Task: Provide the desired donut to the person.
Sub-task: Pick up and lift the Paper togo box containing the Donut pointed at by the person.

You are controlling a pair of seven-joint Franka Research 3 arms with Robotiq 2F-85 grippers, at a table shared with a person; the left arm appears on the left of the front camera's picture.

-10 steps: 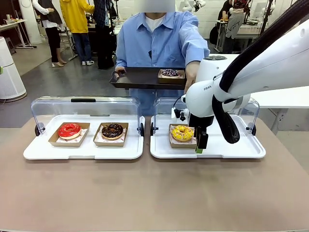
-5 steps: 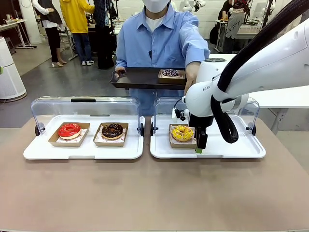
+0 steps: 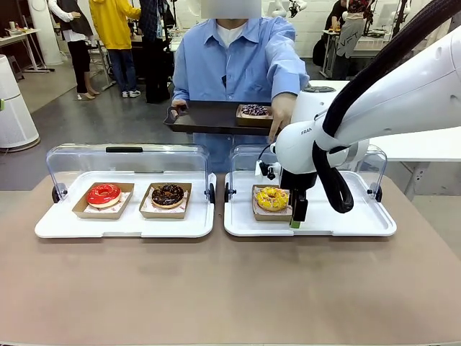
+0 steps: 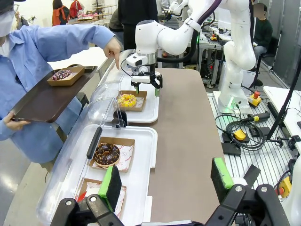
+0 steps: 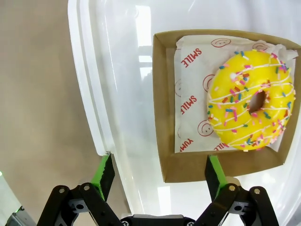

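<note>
My right claw (image 3: 294, 216) hangs wide open and empty just beside the yellow donut (image 3: 272, 197), over the corner of its cardboard boat (image 5: 164, 108). A raised clear lid (image 3: 248, 157) stands behind the yellow donut. Beyond that the person (image 3: 230, 58) holds a dark tray (image 3: 205, 115), one hand (image 3: 281, 112) pointing down. My left claw (image 4: 165, 181) is open and empty. I count four donuts: the yellow donut, a chocolate donut (image 3: 168, 194) and a red donut (image 3: 104, 194) to its left, and a sprinkled donut (image 3: 253, 109) on the dark tray.
</note>
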